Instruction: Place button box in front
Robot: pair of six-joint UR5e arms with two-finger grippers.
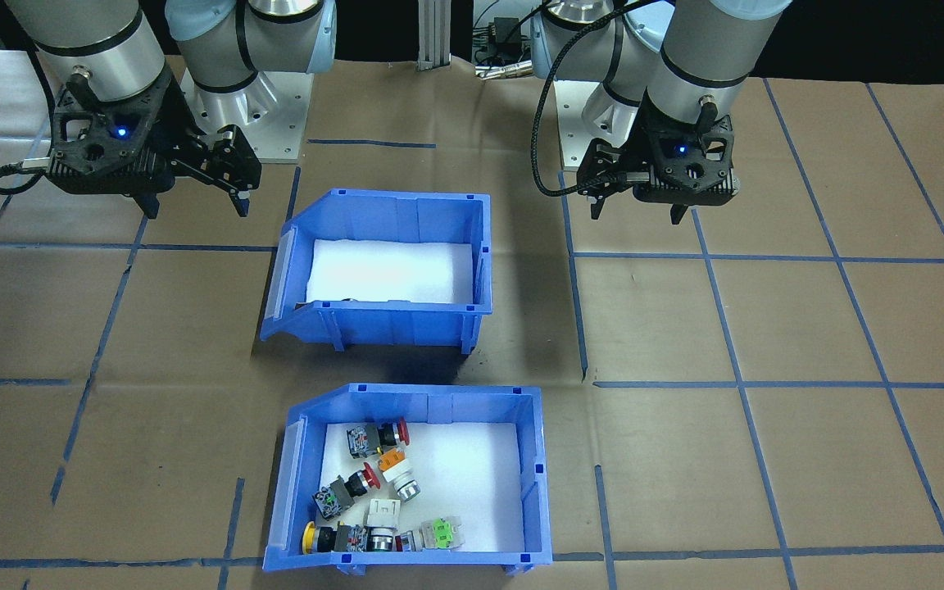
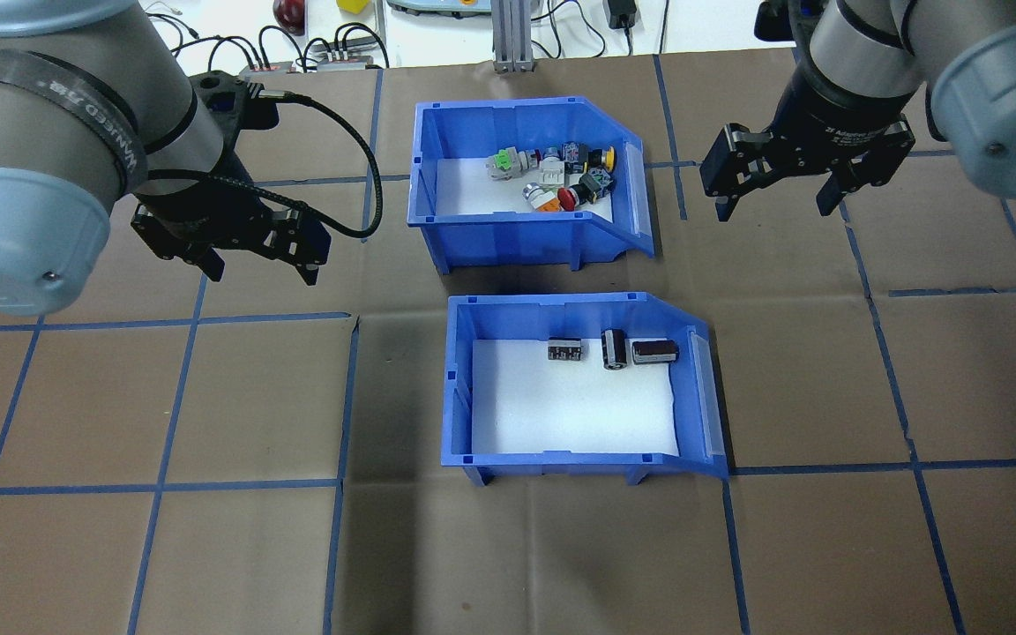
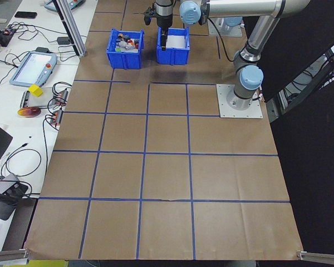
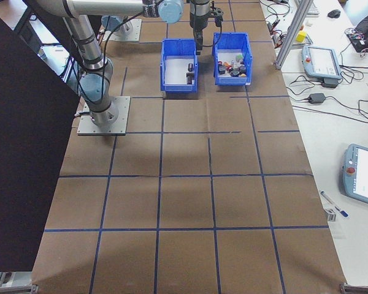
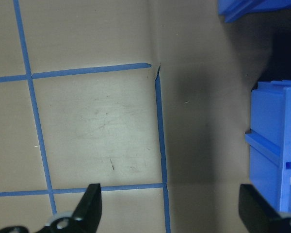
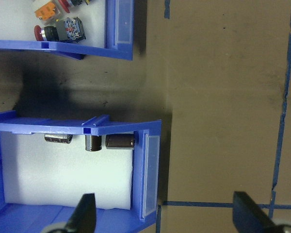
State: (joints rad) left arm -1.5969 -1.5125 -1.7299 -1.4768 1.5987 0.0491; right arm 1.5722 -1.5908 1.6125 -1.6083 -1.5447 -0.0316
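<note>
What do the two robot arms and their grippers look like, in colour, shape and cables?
Both arms are silver-grey tubes with pale blue joint caps and black bands. The left gripper and right gripper are black two-finger units; each shows a small blue light in the front-facing view. A black cable loops beside the left wrist.

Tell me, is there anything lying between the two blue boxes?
No. In the overhead view, only bare brown table paper, darkened by shadow, separates the button box from the box with dark cylinders.

Blue button box [image 1: 406,483], lower centre, white liner, red, yellow, green and orange switches [image 1: 374,492]. Matching blue bin [image 1: 382,266] above, 3 dark brown cylinders [image 2: 614,349]. Brown table paper [image 1: 767,451] gridded with blue tape.
</note>
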